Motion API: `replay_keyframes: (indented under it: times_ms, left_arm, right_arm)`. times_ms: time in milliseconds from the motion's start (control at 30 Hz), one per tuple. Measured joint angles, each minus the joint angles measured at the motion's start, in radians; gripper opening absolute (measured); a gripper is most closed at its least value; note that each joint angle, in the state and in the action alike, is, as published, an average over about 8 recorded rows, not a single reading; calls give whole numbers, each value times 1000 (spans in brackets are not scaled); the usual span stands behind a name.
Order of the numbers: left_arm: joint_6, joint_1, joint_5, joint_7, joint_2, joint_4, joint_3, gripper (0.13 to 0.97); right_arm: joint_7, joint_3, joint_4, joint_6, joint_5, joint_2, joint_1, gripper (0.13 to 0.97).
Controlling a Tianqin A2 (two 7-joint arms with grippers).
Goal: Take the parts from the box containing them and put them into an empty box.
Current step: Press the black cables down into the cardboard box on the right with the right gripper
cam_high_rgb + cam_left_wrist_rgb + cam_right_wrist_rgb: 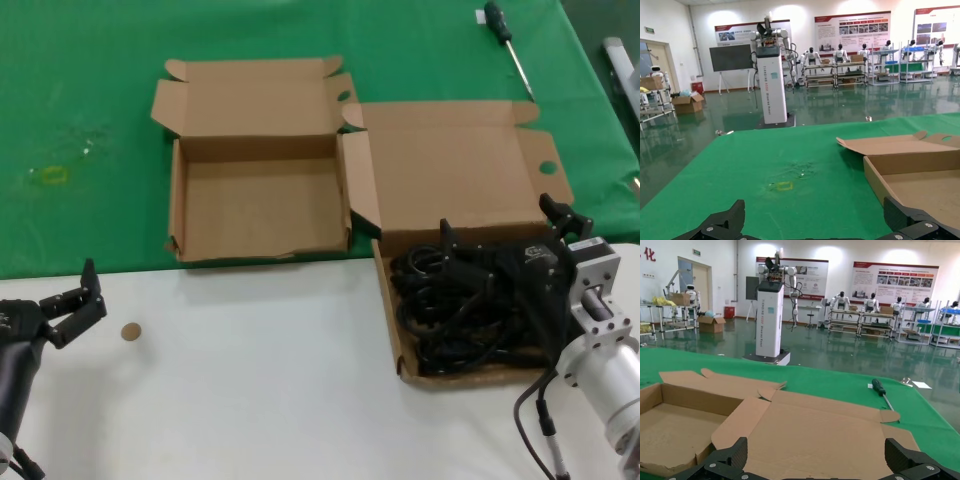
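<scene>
R pincer [505,235] spread wide, low over power cords [455,310] in broad-lid box [400,330]. Cords look light, floppy, tangled; grab a bundle mid-coil, not plug. L pincer [80,300] wide, idle by surface edge.

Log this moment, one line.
right gripper: open, over cords in full box | left gripper: open, idle | empty box: empty

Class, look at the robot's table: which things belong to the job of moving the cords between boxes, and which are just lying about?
Belong to the job:
- black coiled cords
- full box holding them
- empty box beside it
- right gripper, open over the cords
- left gripper, open, waiting

Lying about:
- screwdriver
- small round disc
</scene>
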Motion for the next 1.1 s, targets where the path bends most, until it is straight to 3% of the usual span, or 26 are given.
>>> replay_keyframes:
  times_ms: [300, 700, 1100]
  left_arm:
    - [0, 0, 0, 0, 0, 0, 0, 959]
    - [0, 0, 0, 0, 0, 0, 0, 889]
    - [0, 0, 0, 0, 0, 0, 0, 668]
  right_arm:
    - [0, 0, 0, 0, 0, 0, 0, 966]
    - [5, -13, 2, 16, 5, 11, -1, 966]
    - [11, -85, 14, 47, 37, 153, -7, 966]
